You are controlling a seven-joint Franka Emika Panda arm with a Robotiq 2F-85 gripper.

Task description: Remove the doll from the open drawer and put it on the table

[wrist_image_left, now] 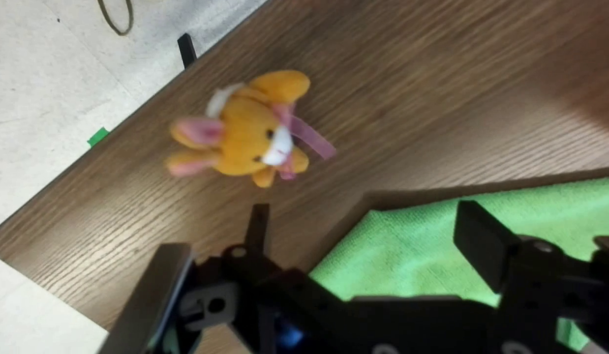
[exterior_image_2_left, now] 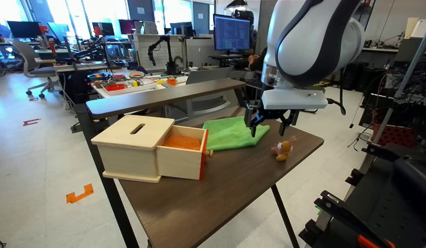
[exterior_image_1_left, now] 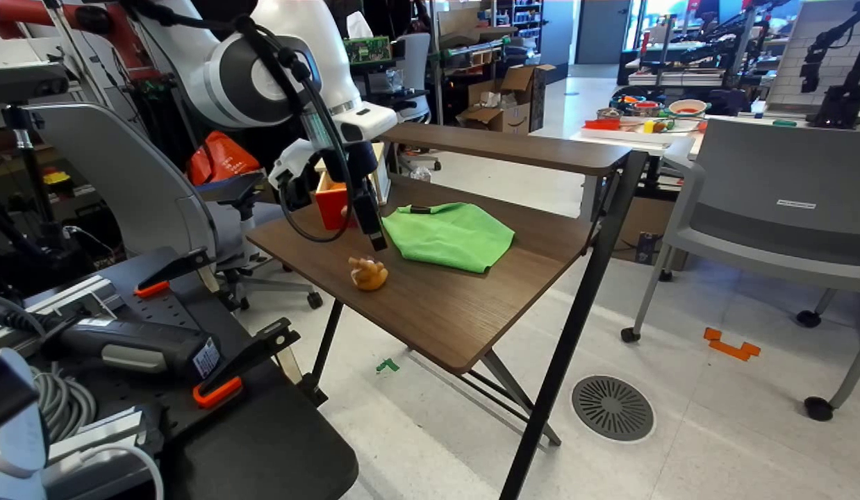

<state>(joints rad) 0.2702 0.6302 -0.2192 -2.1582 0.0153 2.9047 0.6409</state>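
Note:
The doll, a small orange-yellow plush bunny with pink ears and ribbon, rests on the table near its edge in both exterior views (exterior_image_1_left: 369,276) (exterior_image_2_left: 284,150) and the wrist view (wrist_image_left: 245,135). The table (exterior_image_2_left: 206,203) is dark brown; it also shows in an exterior view (exterior_image_1_left: 458,312). The open drawer (exterior_image_2_left: 180,163) is pulled out of a pale wooden box, with a red front and orange inside; the red front also shows in an exterior view (exterior_image_1_left: 331,206). My gripper (exterior_image_2_left: 267,133) is open and empty above the table, apart from the doll; its spread fingers show in the wrist view (wrist_image_left: 362,214).
A green cloth (exterior_image_2_left: 232,134) lies on the table beside the drawer, partly under my gripper in the wrist view (wrist_image_left: 408,250). A raised shelf (exterior_image_1_left: 499,147) runs along the table's back. A black cart with clamps (exterior_image_1_left: 263,430) stands near the table. Grey chairs (exterior_image_1_left: 777,194) stand around.

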